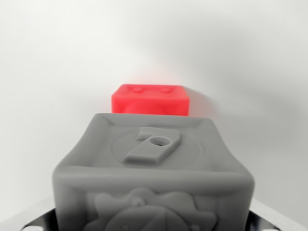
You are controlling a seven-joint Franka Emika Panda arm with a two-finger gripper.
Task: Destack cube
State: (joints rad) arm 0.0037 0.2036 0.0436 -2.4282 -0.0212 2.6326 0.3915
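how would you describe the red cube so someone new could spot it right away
Start at the big grey cube filling the lower half of the wrist view, a raised 7 on its top. Look just beyond its far edge: the red cube sits there against the white background. It is the only brightly coloured thing.

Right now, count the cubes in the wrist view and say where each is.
2. A grey cube fills the lower foreground, close to the camera. A red cube sits behind it, near centre. Others may be hidden behind the grey one.
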